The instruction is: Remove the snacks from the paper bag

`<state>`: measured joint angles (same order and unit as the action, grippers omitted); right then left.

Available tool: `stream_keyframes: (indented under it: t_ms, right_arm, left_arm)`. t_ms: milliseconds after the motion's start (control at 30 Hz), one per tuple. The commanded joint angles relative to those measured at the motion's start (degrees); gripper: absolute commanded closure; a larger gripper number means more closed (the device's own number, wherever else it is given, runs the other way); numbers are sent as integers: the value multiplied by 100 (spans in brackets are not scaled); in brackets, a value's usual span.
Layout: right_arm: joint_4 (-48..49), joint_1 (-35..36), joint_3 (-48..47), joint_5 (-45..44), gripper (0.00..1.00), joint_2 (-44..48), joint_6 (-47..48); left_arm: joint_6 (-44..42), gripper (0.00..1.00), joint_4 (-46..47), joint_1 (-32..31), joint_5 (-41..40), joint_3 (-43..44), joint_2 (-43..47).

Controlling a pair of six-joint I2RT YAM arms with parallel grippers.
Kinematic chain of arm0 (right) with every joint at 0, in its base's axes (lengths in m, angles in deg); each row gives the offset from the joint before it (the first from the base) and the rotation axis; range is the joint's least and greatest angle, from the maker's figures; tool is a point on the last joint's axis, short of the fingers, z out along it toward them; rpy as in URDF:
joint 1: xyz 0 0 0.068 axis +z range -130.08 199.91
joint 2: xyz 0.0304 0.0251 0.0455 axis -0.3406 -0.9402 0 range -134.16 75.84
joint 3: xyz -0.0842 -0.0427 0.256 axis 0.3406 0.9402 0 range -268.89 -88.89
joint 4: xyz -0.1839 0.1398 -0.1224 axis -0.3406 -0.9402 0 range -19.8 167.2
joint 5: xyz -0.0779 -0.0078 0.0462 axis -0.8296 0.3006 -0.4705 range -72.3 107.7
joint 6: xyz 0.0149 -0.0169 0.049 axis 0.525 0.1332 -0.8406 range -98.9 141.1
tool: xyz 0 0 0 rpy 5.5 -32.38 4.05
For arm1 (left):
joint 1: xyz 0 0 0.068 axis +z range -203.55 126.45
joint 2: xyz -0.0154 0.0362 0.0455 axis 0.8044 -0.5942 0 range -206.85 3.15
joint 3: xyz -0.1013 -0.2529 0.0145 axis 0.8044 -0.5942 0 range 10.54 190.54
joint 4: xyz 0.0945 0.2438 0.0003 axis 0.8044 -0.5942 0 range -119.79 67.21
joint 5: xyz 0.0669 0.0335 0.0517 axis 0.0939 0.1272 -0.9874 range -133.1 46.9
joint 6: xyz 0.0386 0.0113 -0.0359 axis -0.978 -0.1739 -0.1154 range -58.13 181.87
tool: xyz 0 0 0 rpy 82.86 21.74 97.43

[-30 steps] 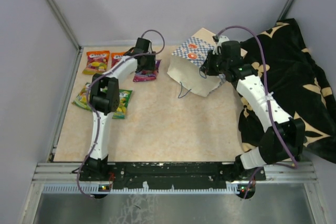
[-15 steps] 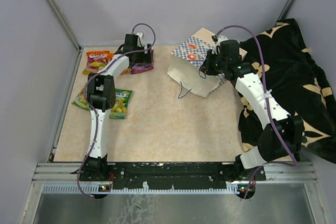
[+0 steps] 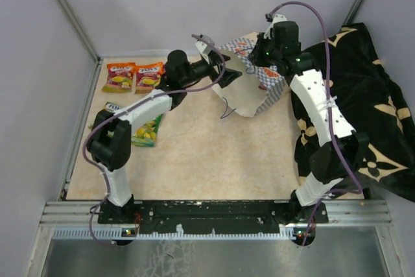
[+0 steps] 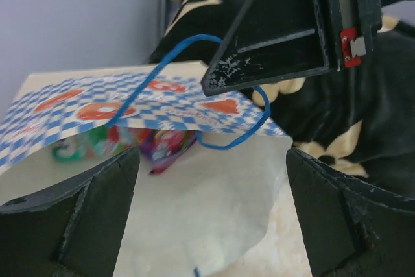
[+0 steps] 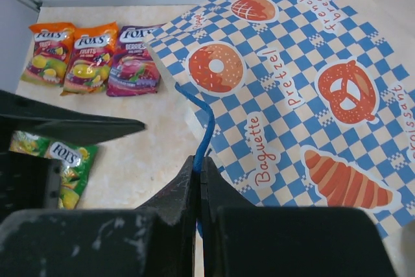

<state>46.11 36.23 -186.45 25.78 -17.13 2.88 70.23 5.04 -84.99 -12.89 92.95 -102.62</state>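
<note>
Just ahead of the left jaws (image 4: 211, 209), inside the mouth of the paper bag (image 4: 130, 105): more snacks (image 4: 162, 144), purple and green showing. Left jaws wide apart, empty. Right jaws (image 5: 200, 180) pinched together on the blue cord handle (image 5: 206, 128), lifting the bag's top side so the mouth gapes.

Step, my read: going in for the next packet. The next move calls for the left jaws to go deeper under the checked flap and close on one packet edge, clear of the cord.

Beyond the right jaws on the table (image 5: 155, 134), the unloaded packets (image 5: 87, 56) read "FOX'S", "FRUITS" on orange, "BERRIES" on purple. Bag print: "Baguette", "Pretzel", apparently "French toast"; "Croissant" is cut off.
</note>
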Motion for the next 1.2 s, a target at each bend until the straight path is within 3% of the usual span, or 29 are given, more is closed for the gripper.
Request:
stream_keyframes:
  t_ms: [0,100,233,433,567,900,1000,1167]
  right_arm:
    - [-626,-50,-750,-548,100,10,-32]
    - [-760,-50,-510,-816,100,266,-327]
    - [-404,-50,560,-488,100,1027,-906]
    - [74,-53,1947,-121,100,2016,-1496]
    - [-99,-47,2153,28,100,2135,-1535]
    - [-248,68,2630,184,100,2390,-1589]
    - [-244,71,2752,172,100,2540,-1552]
    - [-281,73,2880,115,100,2702,-1474]
  left_arm:
    - [1797,0,2635,69,886,-3,-1479]
    - [2005,0,3191,-160,471,569,-2412]
    - [2001,0,3181,-428,-390,1464,-3415]
    - [2058,0,2240,-599,-1485,3122,-4574]
    - [1858,0,1634,-740,-1896,4194,-5257]
    - [1706,3,1442,-904,-1771,4444,-5660]
    - [1522,20,1309,-940,-1807,4434,-5577]
    - [1621,81,1624,-943,-1759,3943,-5273]
